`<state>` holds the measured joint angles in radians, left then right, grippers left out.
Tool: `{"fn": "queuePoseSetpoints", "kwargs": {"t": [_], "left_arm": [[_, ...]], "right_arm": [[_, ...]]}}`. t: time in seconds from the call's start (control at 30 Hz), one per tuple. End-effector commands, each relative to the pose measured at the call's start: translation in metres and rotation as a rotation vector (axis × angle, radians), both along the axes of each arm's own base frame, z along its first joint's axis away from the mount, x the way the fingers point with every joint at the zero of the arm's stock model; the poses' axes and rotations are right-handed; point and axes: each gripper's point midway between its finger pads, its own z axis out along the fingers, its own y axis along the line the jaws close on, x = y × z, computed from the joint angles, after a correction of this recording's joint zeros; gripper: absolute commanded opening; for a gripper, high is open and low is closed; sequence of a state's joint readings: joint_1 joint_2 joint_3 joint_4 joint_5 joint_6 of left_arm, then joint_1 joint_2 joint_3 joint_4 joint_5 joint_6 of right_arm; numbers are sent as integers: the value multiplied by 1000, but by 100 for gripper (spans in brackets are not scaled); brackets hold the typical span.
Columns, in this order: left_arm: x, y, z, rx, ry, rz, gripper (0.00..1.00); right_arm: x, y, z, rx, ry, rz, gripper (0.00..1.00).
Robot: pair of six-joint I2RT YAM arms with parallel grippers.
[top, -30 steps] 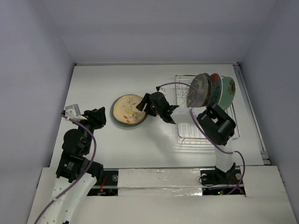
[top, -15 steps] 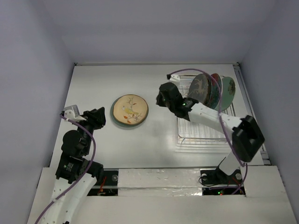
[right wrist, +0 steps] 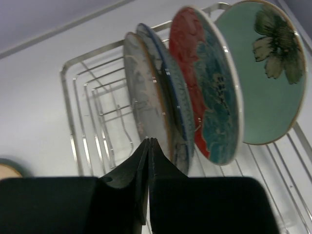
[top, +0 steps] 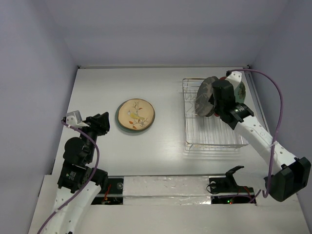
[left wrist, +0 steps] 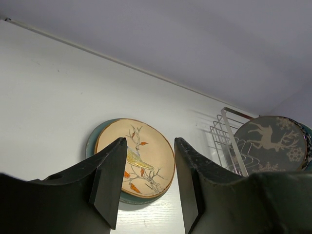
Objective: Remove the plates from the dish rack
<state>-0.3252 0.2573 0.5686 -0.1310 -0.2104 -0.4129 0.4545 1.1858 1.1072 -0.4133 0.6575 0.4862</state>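
From where I stand, the dish rack sits on the right side of the white table. Four plates stand on edge between the prongs at its far end. Leftmost is the dark deer plate, then the blue-and-white plate and the red plate. Furthest right is the mint green plate, which has a flower on it.

The right gripper reaches over that far end, close up against the standing plates. Its fingers are clenched tight together with nothing between them. The tips sit just in front of the deer plate's lower edge, and I cannot tell whether they touch it.

Well apart from the rack, toward the middle of the table, the cream floral plate lies flat on top of a blue-grey plate. Only a sliver of the lower plate's rim shows.

The left gripper hovers on the left side of the table, to the left of that stack. It points toward the stack with its fingers spread and released, grasping nothing.
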Motion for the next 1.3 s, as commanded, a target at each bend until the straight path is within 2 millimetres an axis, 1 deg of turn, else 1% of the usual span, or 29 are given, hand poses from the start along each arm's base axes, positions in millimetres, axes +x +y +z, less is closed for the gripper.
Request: {"fn": "queuePoseSetpoints", "kwargs": {"t": [0.0,0.03,0.07,0.13,0.17,0.3,0.43,0.53,0.7,0.73,0.8,0.83,0.87,0.93,1.03,1.07,1.13,1.17,1.2,1.27], "left_arm": [[1,1,11,-13,-46,3,41],[1,1,11,-13,-45,3,41],[1,1,11,-13,-45,3,41],[1,1,10,-11,-43,3,41],[1,1,10,-12,-43,3,41],[2,0,10,-12,-42,3,41],[1,1,11,-11,-45,3,41],[1,1,11,-13,-45,3,41],[1,1,11,-13,-45,3,41],[1,1,10,-12,-43,3,41],[1,1,10,-12,-43,3,41],[1,1,10,-12,-43,3,41],[1,0,10,-12,-42,3,41],[1,1,10,-12,-43,3,41],[1,1,10,-12,-43,3,41],[2,0,10,-13,-42,3,41],[2,0,10,-13,-42,3,41],[2,0,10,-13,-40,3,41],[2,0,9,-12,-39,3,41],[2,0,9,-11,-39,3,41]], "right_arm": [[0,-25,-7,-66,48,-48,8],[2,-28,-8,-79,52,-49,14],[5,-29,-12,-82,62,-48,21],[9,-25,-13,-77,62,-25,26],[10,-27,-14,-76,64,-29,28],[16,-26,-20,-69,71,-25,28],[21,-22,-27,-72,87,-10,25],[21,-22,-26,-75,89,-9,21],[17,-25,-16,-82,80,-13,21],[16,-26,-13,-81,81,-14,22],[13,-24,-6,-69,63,6,29],[12,-19,-2,-60,56,35,33],[11,-18,3,-51,43,48,38],[9,-15,7,-47,39,72,39],[11,-14,8,-49,36,76,34],[13,-15,7,-55,39,68,28],[17,-14,1,-63,58,66,23],[18,-15,0,-67,58,57,16],[20,-15,-1,-70,56,54,13],[25,-12,-5,-71,66,61,13]]}}
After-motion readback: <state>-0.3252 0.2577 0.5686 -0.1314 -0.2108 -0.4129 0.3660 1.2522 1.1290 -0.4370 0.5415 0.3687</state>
